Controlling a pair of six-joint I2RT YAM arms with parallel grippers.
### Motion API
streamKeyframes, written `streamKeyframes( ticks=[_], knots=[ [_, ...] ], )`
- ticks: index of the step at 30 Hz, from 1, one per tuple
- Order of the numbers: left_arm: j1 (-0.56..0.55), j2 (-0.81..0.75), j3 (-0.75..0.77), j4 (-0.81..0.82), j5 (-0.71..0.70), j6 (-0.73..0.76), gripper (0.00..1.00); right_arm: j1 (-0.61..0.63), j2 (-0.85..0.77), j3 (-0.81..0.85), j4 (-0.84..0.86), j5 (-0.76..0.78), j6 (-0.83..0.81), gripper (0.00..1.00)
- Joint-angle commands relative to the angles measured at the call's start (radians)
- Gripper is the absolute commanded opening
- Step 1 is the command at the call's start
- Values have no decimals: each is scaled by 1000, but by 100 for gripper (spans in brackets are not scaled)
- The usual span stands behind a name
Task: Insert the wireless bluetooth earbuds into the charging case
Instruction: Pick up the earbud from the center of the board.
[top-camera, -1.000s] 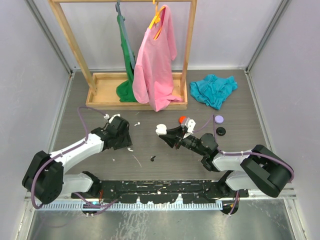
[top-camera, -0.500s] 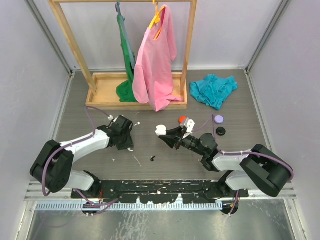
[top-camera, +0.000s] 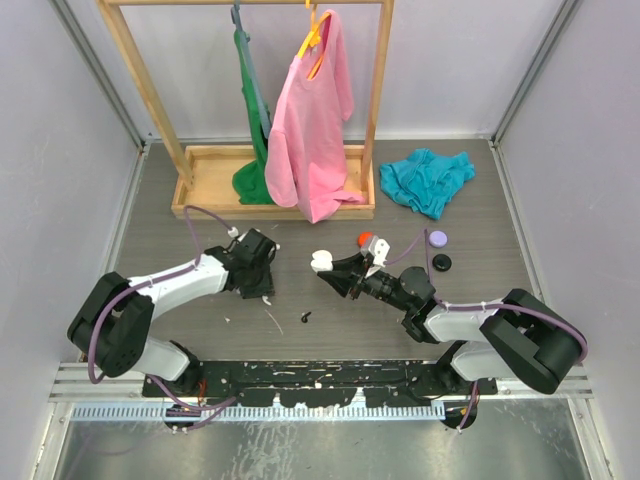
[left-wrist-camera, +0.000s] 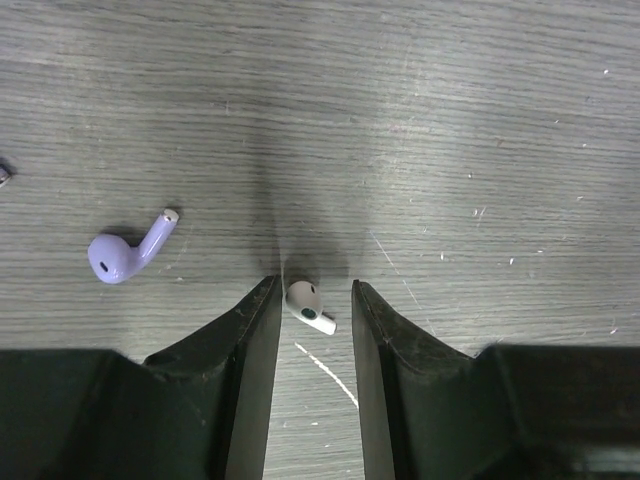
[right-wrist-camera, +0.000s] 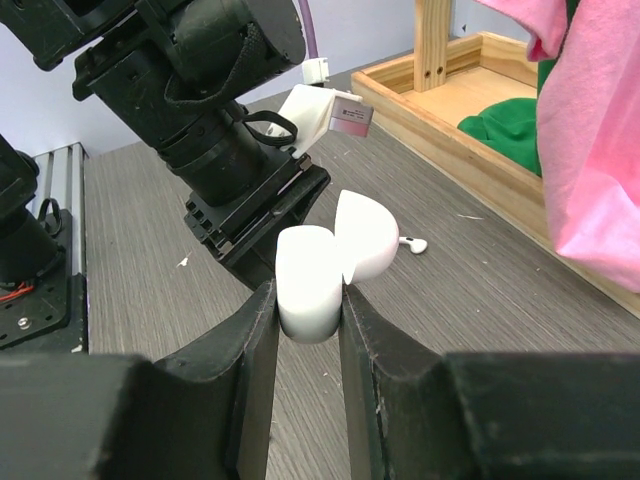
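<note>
The left claw (left-wrist-camera: 314, 290), jaws apart, straddles a tiny white stemmed plastic earbud (left-wrist-camera: 306, 305) lying on the grey wood-grain surface (left-wrist-camera: 450, 120), near the white rounded plastic charging case (right-wrist-camera: 308, 272) and to its left; the right claw (right-wrist-camera: 305, 297) is clamped on that case, lid open, holding it clear of the surface. The bud rests against one finger with a gap to the other, so a closing pinch may roll or flick the smooth little thing out. Once lifted, a skewed stem could miss the case's socket and drop beside it.

charging case (right-wrist-camera: 310, 278): base hidden between jaws | dark speck (left-wrist-camera: 3, 175): cut by edge
</note>
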Motion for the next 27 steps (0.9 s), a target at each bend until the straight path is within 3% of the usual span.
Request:
streamKeyframes(
  ticks=[1, 7, 21, 27],
  knots=[
    [-18, -22, 52, -61, -51, 12, 36, 2, 1, 31, 55, -16, 8, 19],
    [-38, -16, 61, -90, -82, 4, 37, 4, 5, 33, 55, -19, 10, 19],
    [-58, 61, 97, -92, -96, 30, 24, 3, 8, 35, 55, -22, 11, 20],
    [-72, 76, 102, -103, -107, 28, 24, 4, 10, 35, 55, -24, 10, 19]
  ],
)
